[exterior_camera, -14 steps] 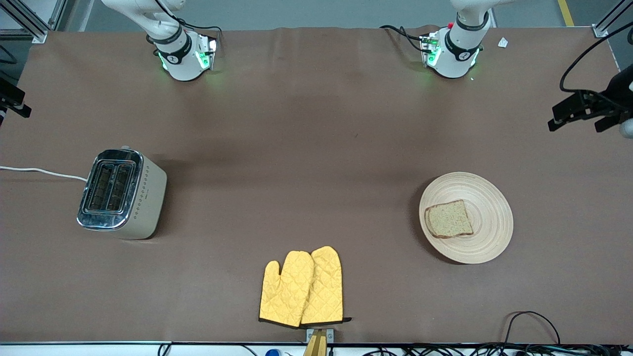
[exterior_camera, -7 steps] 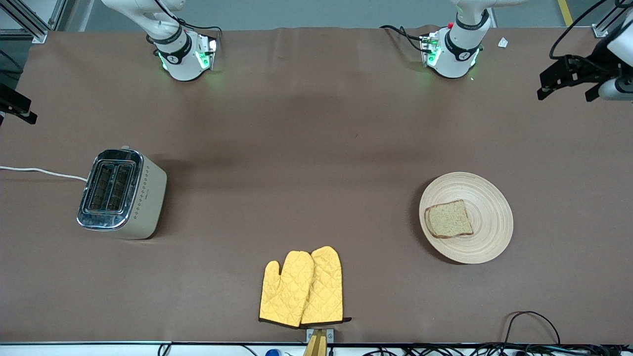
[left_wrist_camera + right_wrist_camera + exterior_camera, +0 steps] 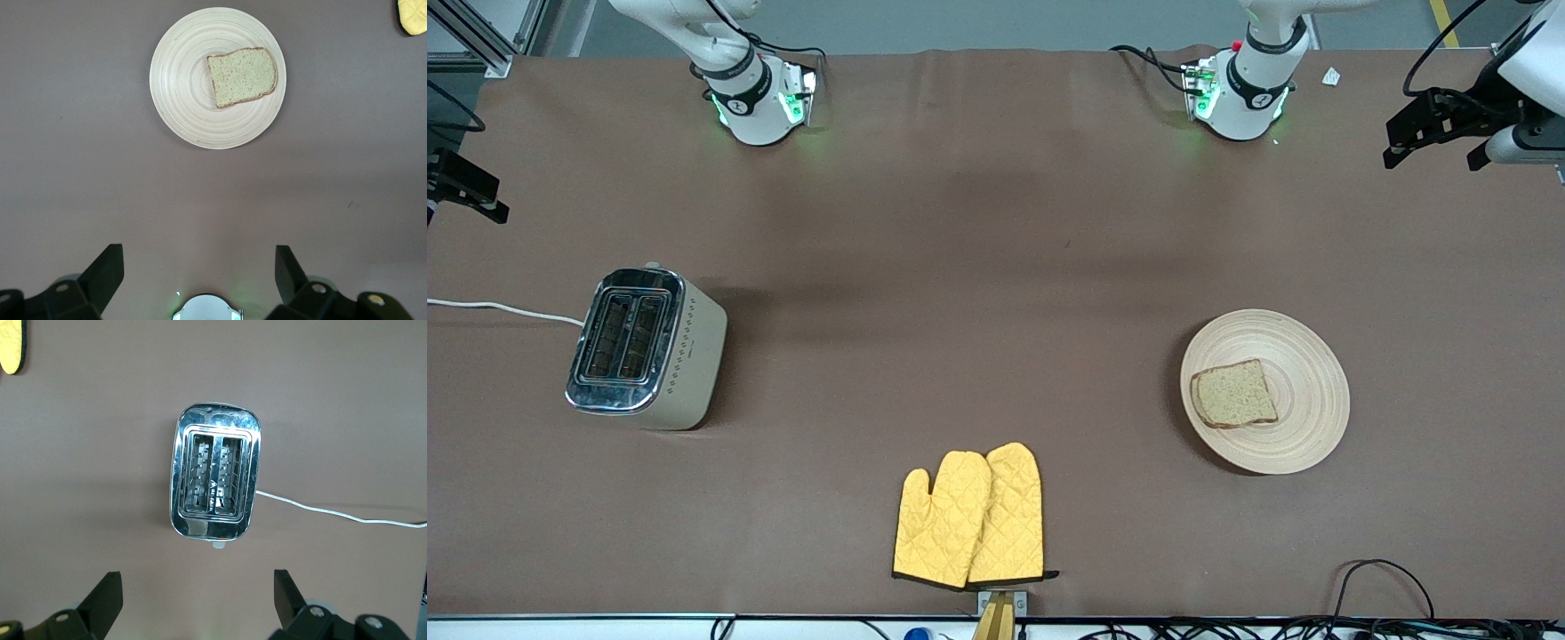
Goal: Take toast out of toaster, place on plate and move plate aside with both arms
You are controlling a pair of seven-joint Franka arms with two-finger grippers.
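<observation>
The toast [image 3: 1234,394] lies flat on the round wooden plate [image 3: 1307,391] toward the left arm's end of the table. The left wrist view shows the toast [image 3: 242,77] on the plate [image 3: 180,80] from high above. My left gripper [image 3: 1432,147] is open and empty, up in the air over the table's edge at the left arm's end, well apart from the plate; its fingers [image 3: 110,267] stand wide apart. My right gripper [image 3: 467,187] is open and empty, over the table's edge at the right arm's end, and looks down on the toaster [image 3: 215,480].
A silver two-slot toaster [image 3: 645,348] with empty slots and a white cord [image 3: 498,308] stands toward the right arm's end. Two yellow oven mitts [image 3: 971,516] lie near the front edge. Cables [image 3: 1383,578] hang at the front corner.
My left gripper has moved away from the plate toward the robots' side of the table. My right gripper has shifted slightly further into view. Toast and plate have not moved.
</observation>
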